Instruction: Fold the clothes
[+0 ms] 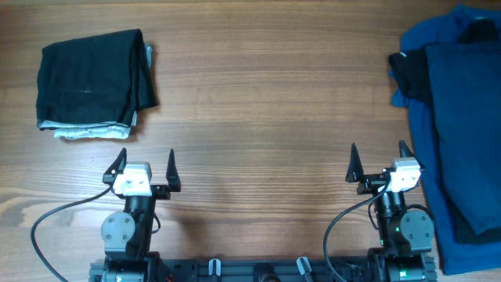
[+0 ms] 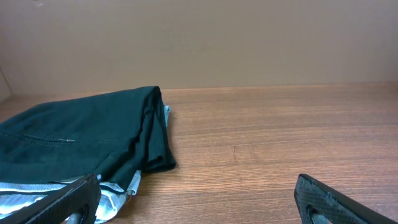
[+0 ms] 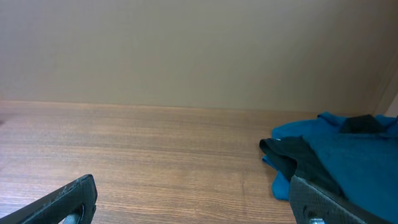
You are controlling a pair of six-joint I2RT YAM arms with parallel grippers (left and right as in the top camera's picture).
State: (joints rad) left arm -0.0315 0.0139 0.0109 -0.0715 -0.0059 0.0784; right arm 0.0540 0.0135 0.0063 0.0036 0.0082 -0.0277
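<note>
The right gripper (image 3: 193, 190) is shown with its fingers (image 3: 65, 200) spread wide at the lower corners. At right, blue clothes (image 3: 354, 152), edged by a black garment (image 3: 292, 155), are heaped on the wooden table (image 3: 143, 143) before a plain wall (image 3: 186, 50).

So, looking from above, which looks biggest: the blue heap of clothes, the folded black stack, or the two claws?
1. The blue heap, even though the picture's edge cuts part of it off.
2. The folded black stack.
3. The left gripper and right gripper look alike, so I won't rank one over the other.
</note>
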